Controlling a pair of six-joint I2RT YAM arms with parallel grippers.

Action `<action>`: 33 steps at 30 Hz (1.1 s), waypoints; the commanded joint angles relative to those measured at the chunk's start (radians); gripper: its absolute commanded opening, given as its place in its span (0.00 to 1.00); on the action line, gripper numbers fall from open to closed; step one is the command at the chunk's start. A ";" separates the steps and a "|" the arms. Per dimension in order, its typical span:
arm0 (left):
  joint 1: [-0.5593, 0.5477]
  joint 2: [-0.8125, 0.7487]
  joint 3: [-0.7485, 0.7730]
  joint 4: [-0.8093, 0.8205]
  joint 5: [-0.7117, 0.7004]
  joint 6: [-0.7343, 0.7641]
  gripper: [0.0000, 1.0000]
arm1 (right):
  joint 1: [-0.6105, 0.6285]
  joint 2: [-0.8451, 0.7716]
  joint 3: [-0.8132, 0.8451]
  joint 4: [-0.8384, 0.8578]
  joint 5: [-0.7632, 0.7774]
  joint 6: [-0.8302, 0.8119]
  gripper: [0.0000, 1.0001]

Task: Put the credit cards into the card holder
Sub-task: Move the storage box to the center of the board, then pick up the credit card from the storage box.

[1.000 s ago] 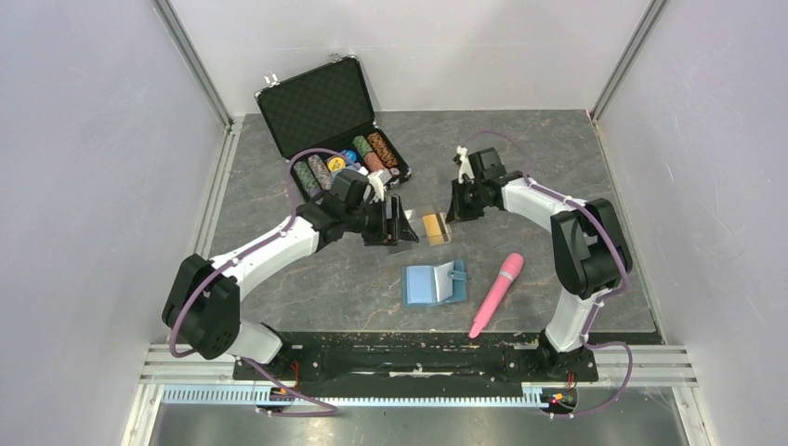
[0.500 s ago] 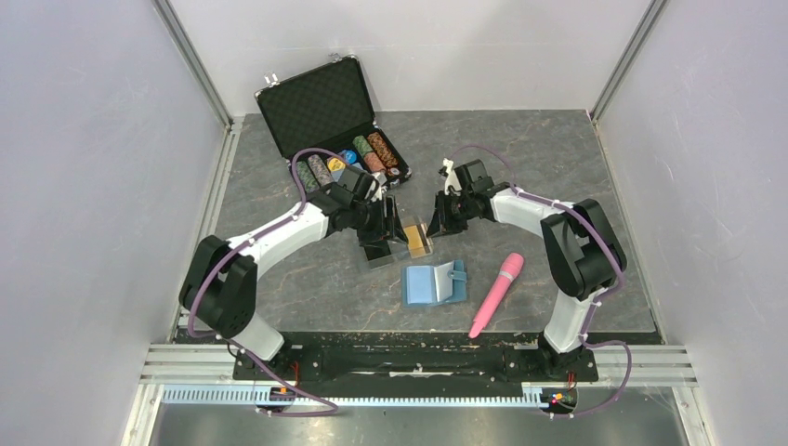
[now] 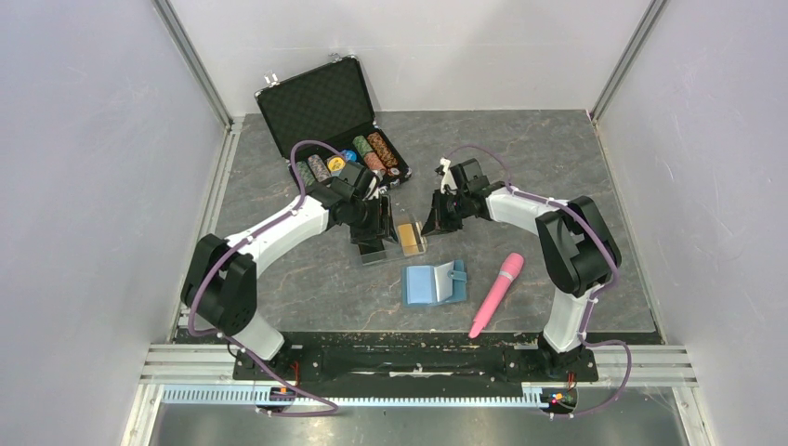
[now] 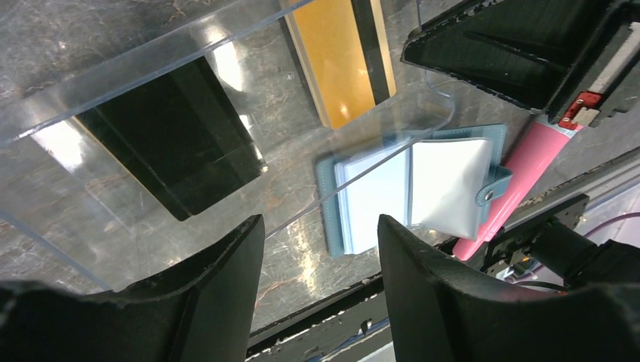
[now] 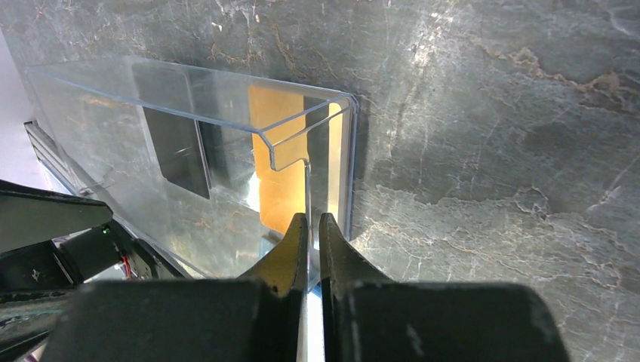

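Nearest the arm bases, just below the centre of the overhead frame, the card holder [image 3: 434, 282] is seen lying open on the grey marbled table [image 3: 558, 167], its pale blue pages turned up and its snap tab folded across the right side. A pink cylindrical object [image 3: 496, 295] is laid at a slant to the right of it, near but apart. Directly above the holder, at mid-frame, a clear plastic box [image 5: 226, 98] is flanked by both arms, and the credit cards [image 3: 407, 236] are seen through its walls: a gold-orange card [image 4: 343, 56] with a dark stripe at the right end and a black card [image 4: 166, 147] at the left. The left gripper [image 4: 319, 224] is brought in from the left with its fingers set apart and the box's clear edge running across the gap; whether the box is gripped cannot be told. The right gripper [image 5: 308, 222] is brought in from the right with its fingers pressed together, their tips placed at the notched end wall of the box. Farther back, in the upper left of the overhead frame, a black briefcase [image 3: 321, 102] is propped open, with rows of poker chips [image 3: 348, 160] laid in its tray.
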 commanded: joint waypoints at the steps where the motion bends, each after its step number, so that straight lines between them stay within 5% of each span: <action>1: 0.004 0.020 0.045 -0.036 -0.036 0.059 0.63 | 0.025 0.020 0.023 0.003 -0.004 0.027 0.00; 4: 0.004 0.033 0.058 -0.042 -0.032 0.067 0.63 | 0.029 0.008 0.030 0.005 -0.017 0.023 0.05; 9: 0.006 0.059 0.079 -0.044 -0.016 0.074 0.64 | 0.028 -0.025 0.041 0.005 -0.015 0.010 0.30; 12: 0.009 0.080 0.089 -0.027 0.014 0.063 0.64 | 0.029 -0.028 0.035 0.006 -0.020 0.004 0.33; 22: 0.021 0.180 0.072 0.100 0.076 -0.012 0.49 | 0.028 -0.006 0.031 0.006 -0.064 -0.009 0.12; 33: 0.016 0.269 0.080 0.133 0.050 -0.019 0.41 | 0.028 -0.049 -0.054 0.052 -0.120 0.048 0.04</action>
